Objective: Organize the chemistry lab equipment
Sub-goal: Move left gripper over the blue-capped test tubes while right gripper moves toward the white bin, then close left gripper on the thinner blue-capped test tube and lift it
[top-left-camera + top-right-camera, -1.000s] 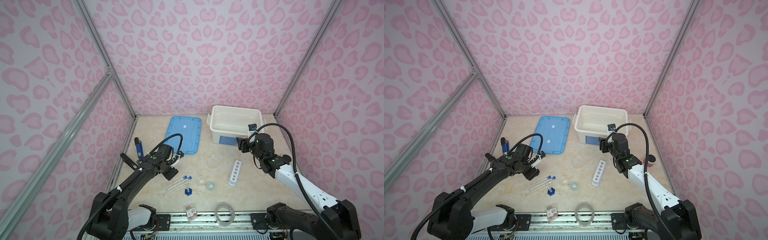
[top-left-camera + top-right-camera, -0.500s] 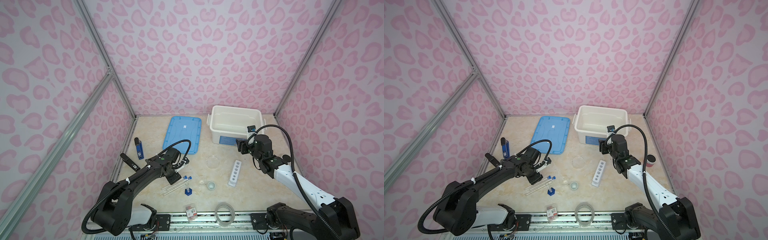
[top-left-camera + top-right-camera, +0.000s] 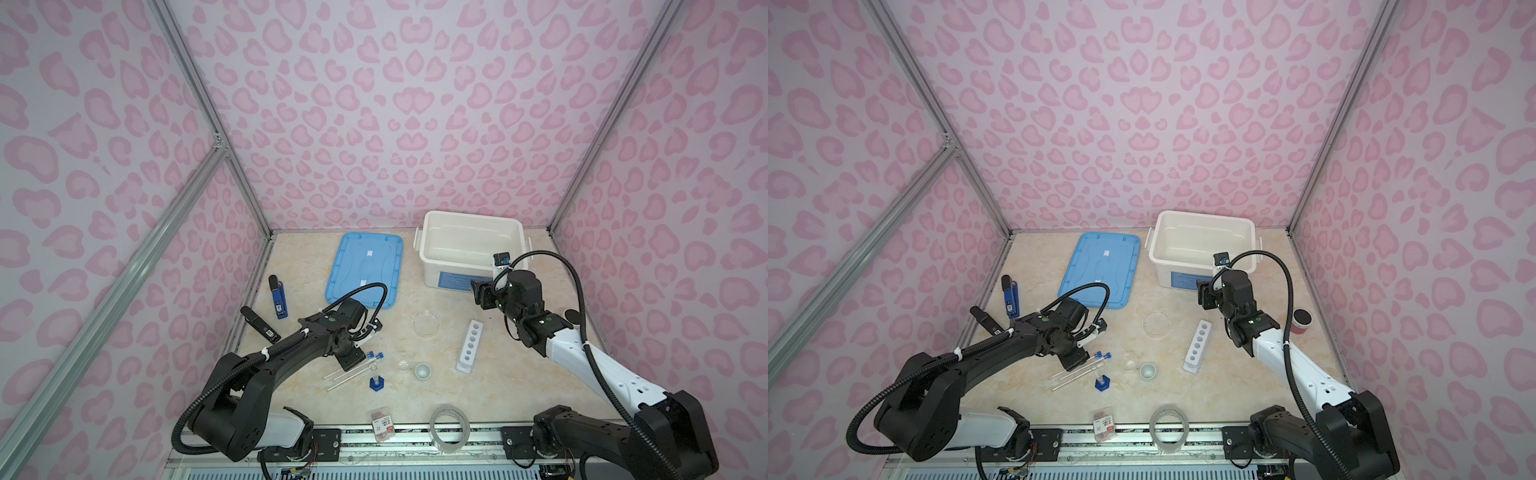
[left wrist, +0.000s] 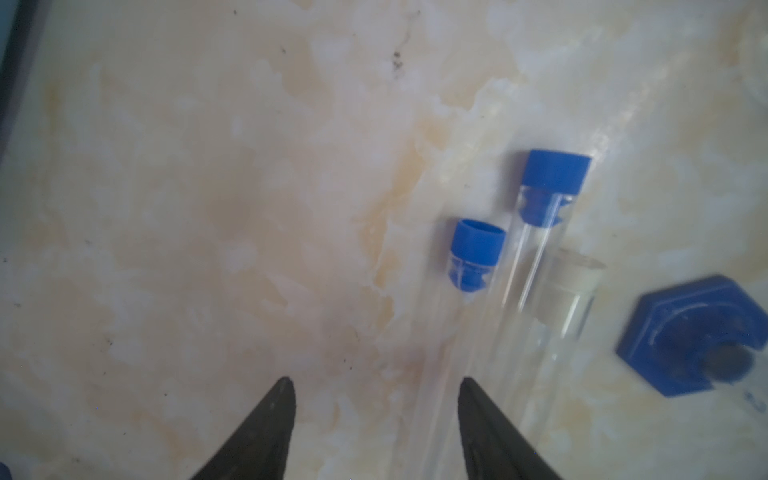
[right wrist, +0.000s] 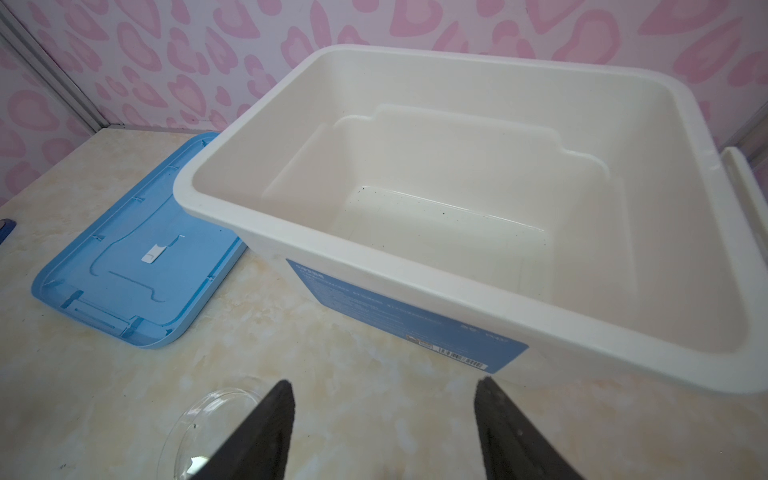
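Observation:
Two clear blue-capped test tubes point(image 3: 353, 371) point(image 4: 478, 245) lie side by side on the marble table, next to a small blue-based cylinder point(image 3: 377, 383) point(image 4: 698, 336). My left gripper point(image 3: 348, 360) point(image 4: 374, 382) is low over the tubes and open. One tube's body runs between its fingers, close to one of them. A tiny glass dish point(image 3: 403, 365), small white cup point(image 3: 422, 370), clear petri dish point(image 3: 425, 323) point(image 5: 199, 424) and white six-hole rack point(image 3: 470, 345) lie to the right. My right gripper point(image 3: 478, 293) point(image 5: 382, 384) hangs open and empty before the bin.
A white bin point(image 3: 469, 214) point(image 5: 415, 249) stands at the back right, with its blue lid point(image 3: 365, 270) flat beside it. A tape roll point(image 3: 449, 424) and red-labelled packet point(image 3: 382, 424) sit at the front edge. A blue device point(image 3: 277, 297) and a black one point(image 3: 258, 324) lie left.
My left gripper has come down and forward onto the test tubes, and its jaws have narrowed a little. The right arm has barely moved.

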